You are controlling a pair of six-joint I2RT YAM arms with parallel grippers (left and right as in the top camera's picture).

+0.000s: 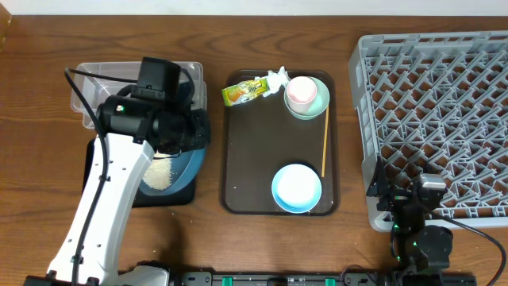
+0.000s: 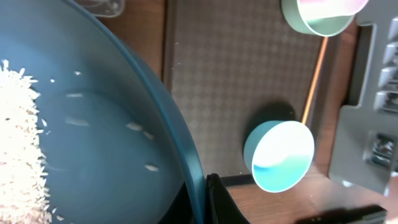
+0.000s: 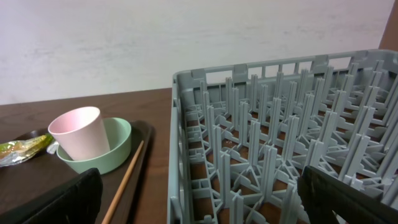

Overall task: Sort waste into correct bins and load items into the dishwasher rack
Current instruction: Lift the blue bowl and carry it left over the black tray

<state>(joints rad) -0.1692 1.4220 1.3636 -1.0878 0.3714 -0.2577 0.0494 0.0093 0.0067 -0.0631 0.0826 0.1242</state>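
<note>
My left gripper (image 1: 190,133) is shut on the rim of the dark blue plate (image 1: 189,168), which sits over the black tray (image 1: 90,155). White rice (image 2: 18,155) is heaped on the plate's near side, with stray grains nearer the fingers (image 2: 217,202). The brown serving tray (image 1: 238,159) holds the snack wrapper (image 1: 244,90), the tissue (image 1: 276,76), the pink cup (image 1: 300,90) inside the mint bowl (image 1: 316,103), the chopstick (image 1: 325,143) and the light blue bowl (image 1: 296,188). My right gripper (image 3: 199,205) stands open at the front left corner of the grey rack (image 1: 436,119).
The clear tub (image 1: 95,87) lies behind the black tray, partly under my left arm. The rack fills the table's right side. Bare wood shows between the serving tray and the rack (image 3: 280,124).
</note>
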